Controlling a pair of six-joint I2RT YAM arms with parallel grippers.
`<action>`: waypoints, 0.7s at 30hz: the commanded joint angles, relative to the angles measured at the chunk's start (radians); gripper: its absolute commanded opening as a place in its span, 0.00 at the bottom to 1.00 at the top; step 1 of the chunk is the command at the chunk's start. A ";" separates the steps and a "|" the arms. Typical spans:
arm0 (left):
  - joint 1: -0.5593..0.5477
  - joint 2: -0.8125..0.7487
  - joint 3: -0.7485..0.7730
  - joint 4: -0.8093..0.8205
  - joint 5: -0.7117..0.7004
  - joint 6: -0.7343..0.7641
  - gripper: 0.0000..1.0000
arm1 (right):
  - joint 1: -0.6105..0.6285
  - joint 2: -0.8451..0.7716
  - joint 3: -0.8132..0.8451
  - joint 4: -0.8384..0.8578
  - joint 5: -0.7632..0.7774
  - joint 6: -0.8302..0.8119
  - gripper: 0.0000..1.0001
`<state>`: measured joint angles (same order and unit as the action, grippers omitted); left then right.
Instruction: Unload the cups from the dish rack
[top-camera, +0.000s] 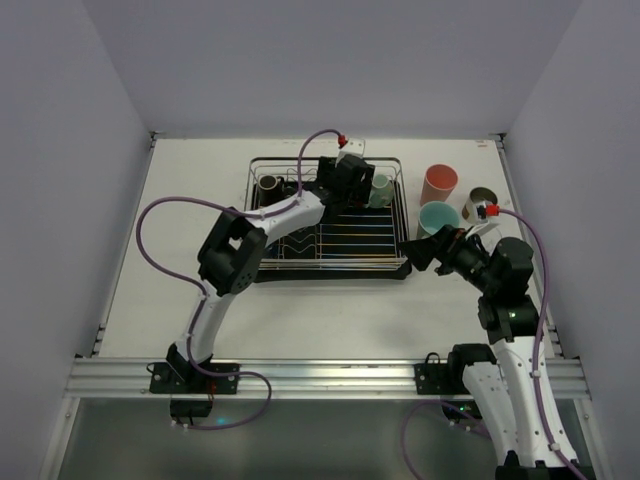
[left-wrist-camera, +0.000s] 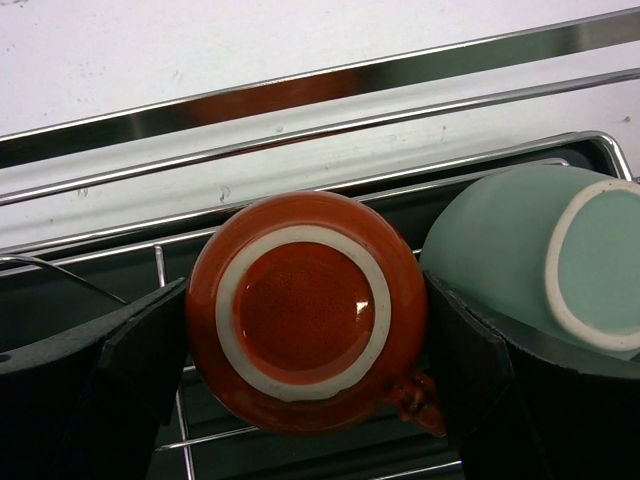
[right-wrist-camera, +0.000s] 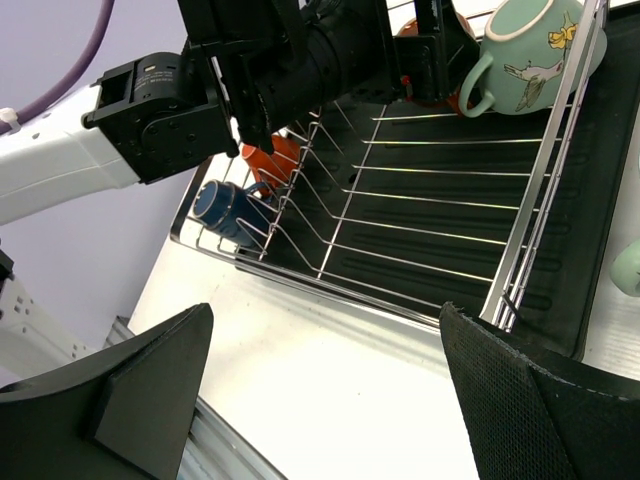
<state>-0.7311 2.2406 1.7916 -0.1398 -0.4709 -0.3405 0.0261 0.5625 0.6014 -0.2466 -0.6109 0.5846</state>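
The dish rack (top-camera: 300, 262) stands mid-table, also in the right wrist view (right-wrist-camera: 420, 215). My left gripper (top-camera: 345, 182) reaches into its far side. Its jaws stand against both sides of an upside-down orange cup (left-wrist-camera: 305, 310) that rests over the rack wires. A mint-green mug (left-wrist-camera: 540, 255) lies right beside it, also seen from above (top-camera: 381, 190) and in the right wrist view (right-wrist-camera: 525, 50). A dark blue mug (right-wrist-camera: 225, 210) and another orange cup (right-wrist-camera: 272, 160) sit at the rack's far left corner (top-camera: 270, 185). My right gripper (top-camera: 420, 250) is open and empty, just right of the rack.
A pink tumbler (top-camera: 439, 184), a mint-green cup (top-camera: 438, 217) and a shiny metal cup (top-camera: 480, 203) stand on the table right of the rack, close to my right arm. The rack's zigzag dividers (right-wrist-camera: 330, 190) hold nothing. Walls enclose the table on three sides.
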 joint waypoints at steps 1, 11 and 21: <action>0.018 -0.001 0.000 0.057 0.002 -0.012 0.97 | 0.006 -0.001 0.018 0.021 0.008 0.015 0.98; 0.015 -0.201 -0.144 0.175 0.032 -0.002 0.65 | 0.021 0.037 0.008 0.067 -0.001 0.040 0.95; 0.012 -0.659 -0.564 0.379 0.257 -0.159 0.48 | 0.060 0.068 -0.080 0.349 -0.018 0.294 0.82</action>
<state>-0.7208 1.7741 1.3300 0.0250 -0.3180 -0.3889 0.0612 0.6182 0.5339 -0.0605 -0.6163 0.7467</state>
